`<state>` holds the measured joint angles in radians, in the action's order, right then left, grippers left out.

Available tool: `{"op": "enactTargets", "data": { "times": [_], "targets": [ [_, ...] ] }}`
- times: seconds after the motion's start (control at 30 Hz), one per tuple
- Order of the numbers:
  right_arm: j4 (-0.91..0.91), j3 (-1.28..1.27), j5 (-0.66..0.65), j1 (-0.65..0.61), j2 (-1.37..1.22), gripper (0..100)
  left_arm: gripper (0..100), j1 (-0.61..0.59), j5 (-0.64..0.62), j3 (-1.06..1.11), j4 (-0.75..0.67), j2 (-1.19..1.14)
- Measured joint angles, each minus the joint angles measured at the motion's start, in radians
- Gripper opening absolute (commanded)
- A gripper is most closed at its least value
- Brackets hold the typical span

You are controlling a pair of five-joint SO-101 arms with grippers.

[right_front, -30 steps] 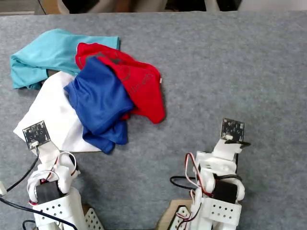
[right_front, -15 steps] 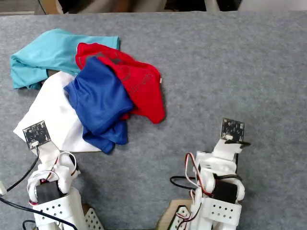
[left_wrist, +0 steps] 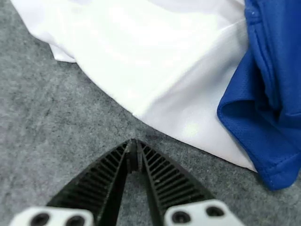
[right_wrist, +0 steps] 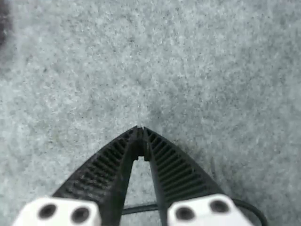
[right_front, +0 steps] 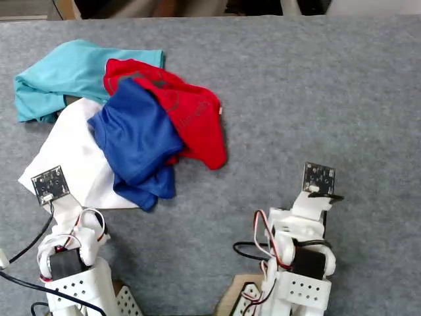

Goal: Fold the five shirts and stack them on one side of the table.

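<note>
The left gripper (left_wrist: 133,145) and right gripper (right_wrist: 140,133) are seen closed, empty. Just beyond the left one, a white shirt (right_front: 74,157) is overlapped by a blue shirt (right_front: 135,135), with a red shirt (right_front: 196,117) and teal shirt (right_front: 64,76) heaped farther. The cloth is judged limp and light, likely best pinched at a free hem.

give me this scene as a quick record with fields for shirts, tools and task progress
shirts seen: four, heaped unfolded on the left arm's side: light blue shirt, red shirt, blue shirt, white shirt
layering: blue shirt lies over the red and white ones
left tool: shut, empty, just short of the white shirt's edge
right tool: shut, empty, over the grey mat
folded: none yet
</note>
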<state>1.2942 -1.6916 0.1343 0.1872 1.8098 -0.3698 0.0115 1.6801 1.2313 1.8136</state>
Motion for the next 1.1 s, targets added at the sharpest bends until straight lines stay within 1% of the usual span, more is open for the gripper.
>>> {"op": "enactTargets", "data": {
  "times": [0.07,0.13,0.23,0.37,0.47,0.53,0.63,0.77,0.9,1.0,1.03,1.1],
  "targets": [
    [0.000,0.000,0.000,0.000,0.000,0.5,2,0.000,0.000,0.000,-0.020,0.000],
    [0.000,0.000,0.000,0.000,0.000,0.5,2,0.000,0.000,0.000,-0.078,0.000],
    [0.000,0.000,0.000,0.000,0.000,0.5,2,0.005,0.017,-0.021,-0.221,0.000],
    [0.000,0.000,0.000,0.000,0.000,0.5,3,0.051,0.101,-0.086,-0.391,0.002],
    [0.000,0.000,0.000,0.000,0.000,0.5,9,0.060,0.149,-0.153,-0.420,-0.009],
    [0.000,0.000,0.000,0.000,0.000,0.5,11,0.060,0.167,-0.218,-0.420,-0.055],
    [0.000,0.000,0.000,0.000,0.000,0.5,11,0.060,0.167,-0.370,-0.397,-0.173],
    [0.000,0.000,0.000,0.000,0.000,0.5,11,0.060,0.144,-0.664,-0.302,-0.460],
    [0.000,0.000,0.000,0.000,0.000,0.5,12,0.060,0.144,-0.987,-0.095,-0.830],
    [0.000,0.000,0.000,0.000,0.000,0.5,12,0.075,0.144,-1.183,0.037,-1.105],
    [0.000,0.000,0.000,0.000,0.000,0.5,13,0.092,0.144,-1.243,0.077,-1.186],
    [0.000,0.000,0.000,0.000,0.000,0.5,19,0.130,0.143,-1.358,0.146,-1.335]
  ]
}}
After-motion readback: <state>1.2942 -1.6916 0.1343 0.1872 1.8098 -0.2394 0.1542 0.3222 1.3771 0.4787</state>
